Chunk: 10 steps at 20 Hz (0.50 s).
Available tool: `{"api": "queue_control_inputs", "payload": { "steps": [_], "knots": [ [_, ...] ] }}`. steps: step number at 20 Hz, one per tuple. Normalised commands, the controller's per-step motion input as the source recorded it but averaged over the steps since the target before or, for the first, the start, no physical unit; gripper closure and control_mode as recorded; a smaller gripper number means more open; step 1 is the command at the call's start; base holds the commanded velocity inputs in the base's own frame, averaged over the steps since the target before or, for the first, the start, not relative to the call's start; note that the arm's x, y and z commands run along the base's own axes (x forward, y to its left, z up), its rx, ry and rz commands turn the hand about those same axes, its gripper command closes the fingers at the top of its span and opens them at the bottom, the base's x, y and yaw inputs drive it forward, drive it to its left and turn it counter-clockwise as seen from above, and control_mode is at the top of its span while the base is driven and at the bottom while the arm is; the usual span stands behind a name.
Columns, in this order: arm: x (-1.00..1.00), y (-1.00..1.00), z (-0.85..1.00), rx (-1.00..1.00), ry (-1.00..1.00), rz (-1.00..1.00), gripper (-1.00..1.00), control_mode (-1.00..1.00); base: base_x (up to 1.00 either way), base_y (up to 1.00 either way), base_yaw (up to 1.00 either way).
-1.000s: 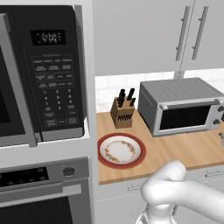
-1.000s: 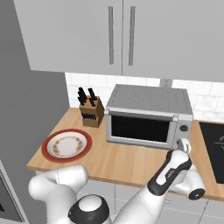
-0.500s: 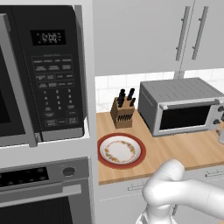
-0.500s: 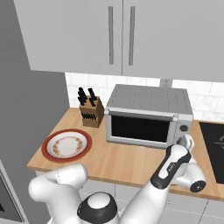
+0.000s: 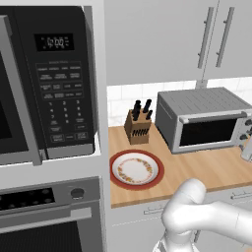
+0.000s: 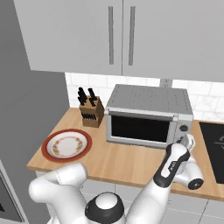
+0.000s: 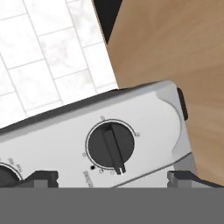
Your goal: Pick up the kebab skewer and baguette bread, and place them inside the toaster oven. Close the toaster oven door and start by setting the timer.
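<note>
**Gripper open at the toaster oven's control knob; door closed**

The toaster oven (image 6: 148, 117) stands on the wooden counter (image 6: 127, 159) against the white tiled wall, under the grey upper cabinets (image 6: 118, 35). The toaster oven door (image 6: 139, 129) is shut, upright against the housing, with its silver bar handle along the top edge and a dark glass window; what lies behind the glass cannot be made out.

The gripper (image 7: 112, 175) is at the right end of the oven front, by the knob panel. In the hand view its two dark finger tips (image 7: 41, 176) stand wide apart, released, with nothing between them. A round black knob (image 7: 110, 146) sits directly ahead, between the tips but not touched by either. The edge of a second knob (image 7: 6, 175) shows at the left margin of that view.

A red-rimmed plate (image 5: 136, 169) lies on the counter to the left of the oven, near the front edge, with a patterned centre. A wooden knife block (image 5: 138, 126) stands behind it, just beside the oven's left wall. A black microwave (image 5: 49, 83) hangs above a built-in steel wall oven (image 5: 49, 216) at far left.
</note>
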Motion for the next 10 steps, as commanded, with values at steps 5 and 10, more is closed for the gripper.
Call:
{"api": "queue_control_inputs", "payload": {
  "steps": [5,10],
  "knots": [
    [0.25,-0.14,-0.04,0.00,0.00,-0.04,-1.00,-1.00,0.00,0.00,0.00],
    [0.15,-0.23,-0.10,0.00,0.00,-0.05,-1.00,-1.00,0.00,0.00,0.00]
  ]
}}
